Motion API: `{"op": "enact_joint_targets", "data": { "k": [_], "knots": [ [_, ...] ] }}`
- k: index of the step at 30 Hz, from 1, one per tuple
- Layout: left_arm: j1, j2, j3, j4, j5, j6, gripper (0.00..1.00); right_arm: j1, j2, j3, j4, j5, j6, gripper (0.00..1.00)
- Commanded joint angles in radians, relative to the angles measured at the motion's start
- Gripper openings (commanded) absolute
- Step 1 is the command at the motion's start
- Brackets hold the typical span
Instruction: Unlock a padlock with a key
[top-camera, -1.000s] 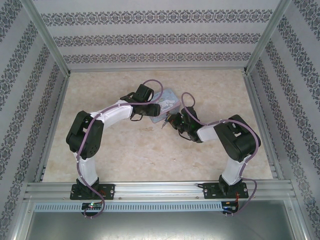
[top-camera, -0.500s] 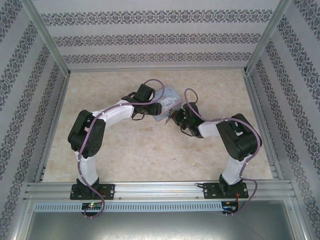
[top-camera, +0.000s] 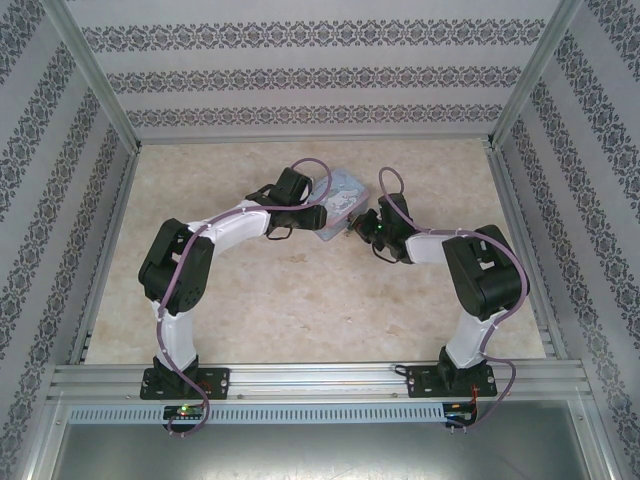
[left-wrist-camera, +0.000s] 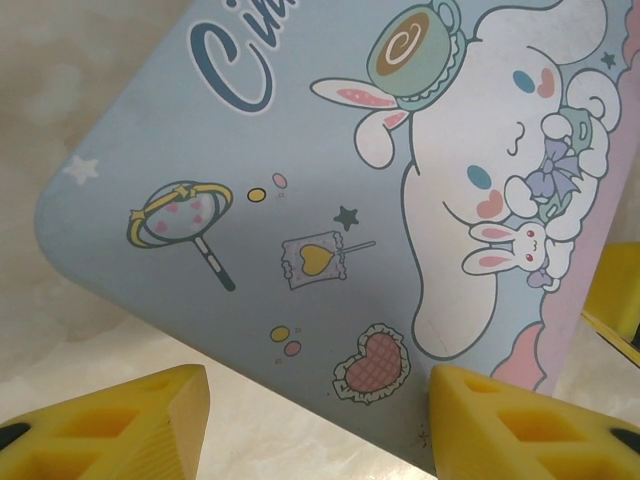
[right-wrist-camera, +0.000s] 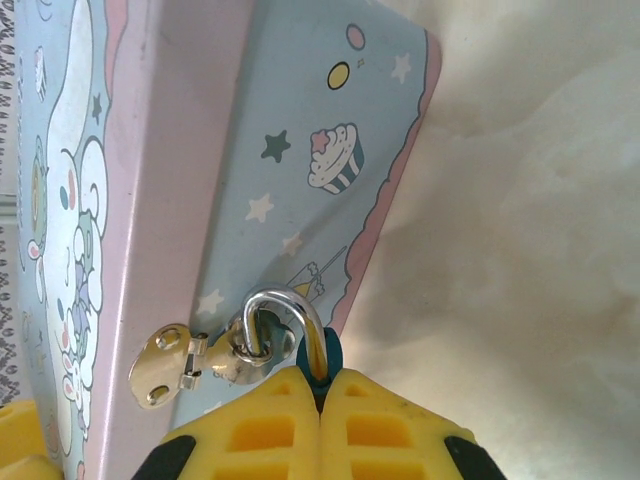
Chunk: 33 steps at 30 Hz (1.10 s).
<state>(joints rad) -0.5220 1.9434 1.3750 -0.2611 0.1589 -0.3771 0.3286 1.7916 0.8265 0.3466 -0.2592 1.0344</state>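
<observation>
Right wrist: right gripper (right-wrist-camera: 320, 380) fingers pressed together, pinching the tiny padlock (right-wrist-camera: 327, 357). Likely light, stiff, slippery, so grip its body. Left gripper (left-wrist-camera: 318, 400) spread astride the tin box (left-wrist-camera: 300, 180).

There are two arms, one left arm (top-camera: 225, 228) and one right arm (top-camera: 440, 245). There are two grippers, the left gripper (left-wrist-camera: 320, 400) and the right gripper (right-wrist-camera: 320, 390). One tin box (left-wrist-camera: 300, 200) sits just ahead of both. At the right gripper's fingertips are one padlock (right-wrist-camera: 290, 305) and one metal hasp (right-wrist-camera: 165, 365). There is one table (top-camera: 300, 300).
</observation>
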Motion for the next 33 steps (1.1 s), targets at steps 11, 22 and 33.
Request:
{"op": "enact_joint_targets", "data": {
  "k": [11, 22, 33],
  "knots": [
    [0.0, 0.105, -0.024, -0.227, -0.052, 0.044, 0.57, -0.048, -0.005, 0.166, -0.288, 0.112, -0.22, 0.0],
    [-0.001, 0.077, -0.015, -0.227, -0.027, 0.04, 0.62, -0.17, -0.092, 0.023, -0.257, 0.085, -0.2, 0.0],
    [0.005, -0.014, 0.02, -0.195, 0.044, 0.003, 0.73, -0.324, -0.229, -0.153, -0.247, 0.056, -0.193, 0.32]
  ]
}}
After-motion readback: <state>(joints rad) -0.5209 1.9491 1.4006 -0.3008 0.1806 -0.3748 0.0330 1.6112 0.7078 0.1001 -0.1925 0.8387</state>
